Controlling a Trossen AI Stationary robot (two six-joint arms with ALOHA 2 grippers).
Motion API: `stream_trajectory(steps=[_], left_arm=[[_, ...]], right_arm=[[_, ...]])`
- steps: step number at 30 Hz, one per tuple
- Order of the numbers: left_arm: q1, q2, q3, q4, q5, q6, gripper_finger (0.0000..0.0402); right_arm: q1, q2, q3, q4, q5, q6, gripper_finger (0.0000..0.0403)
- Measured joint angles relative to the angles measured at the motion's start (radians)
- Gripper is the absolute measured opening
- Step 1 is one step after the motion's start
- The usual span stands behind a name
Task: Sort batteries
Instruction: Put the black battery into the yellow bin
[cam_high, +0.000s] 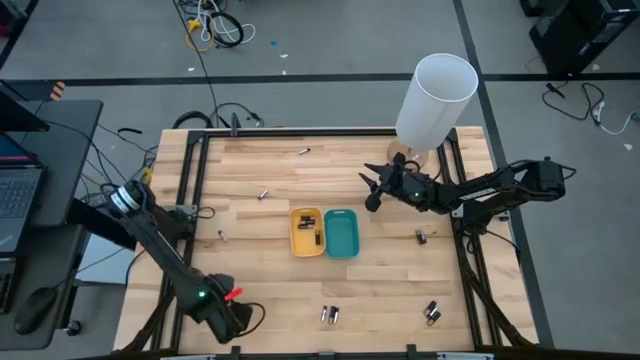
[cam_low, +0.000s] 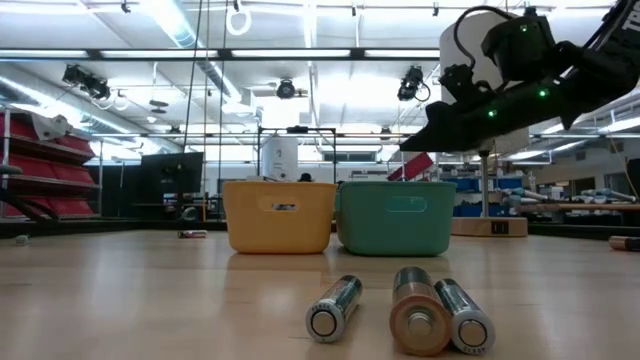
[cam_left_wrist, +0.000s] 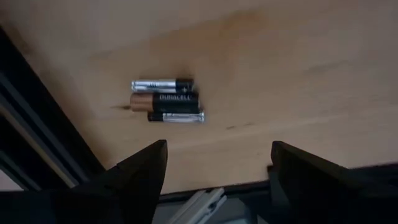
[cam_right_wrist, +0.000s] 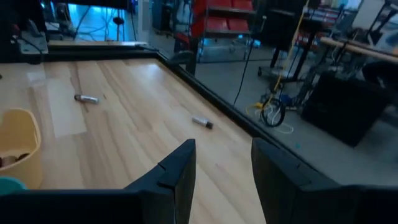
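Step in hand looks like travel between picks: neither hand carries anything.

Right hand (cam_high: 371, 190) hangs above the worktop (cam_high: 270, 290), far-right of centre, just right of the teal tray (cam_high: 341, 232), fingers parted w/ nothing between them; its wrist view shows the open gap over bare wood. Left hand (cam_high: 236, 325) sits at the near-left corner, well apart from the trays, fingers spread and released, pointing toward the near-edge cells.

Batteries are scattered:
- trio (cam_left_wrist: 166, 101) lying side by side near the near edge, centre: one fat copper-top betw two thin silvery ones, touching or nearly so; same three fill the low view foreground (cam_low: 398, 313)
- pair (cam_high: 432, 313) near-right
- one (cam_high: 421, 236) right of the teal tray
- singles far-centre (cam_high: 305, 151), (cam_high: 263, 193) and left (cam_high: 222, 236)
- a few dark ones already in the yellow tray (cam_high: 297, 245); teal tray looks empty, contents hard to tell

Judgement: early-to-mid sort, most cells not yet binned.

Next move, prob: left hand drops on one of the trio, fingers astride its length, low enough to pinch w/o skidding it. It must pick one cell w/o nudging its neighbours; round cells will roll.
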Motion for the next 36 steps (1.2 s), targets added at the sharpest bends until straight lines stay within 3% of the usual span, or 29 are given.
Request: stream_trajectory(steps=[36], left_arm=[[-0.039,0.046,-0.151,0.077,0.101,-0.007,0.0315]], right_arm=[[0.003,0.0,0.0,-0.019,-0.028,0.018,0.0145]])
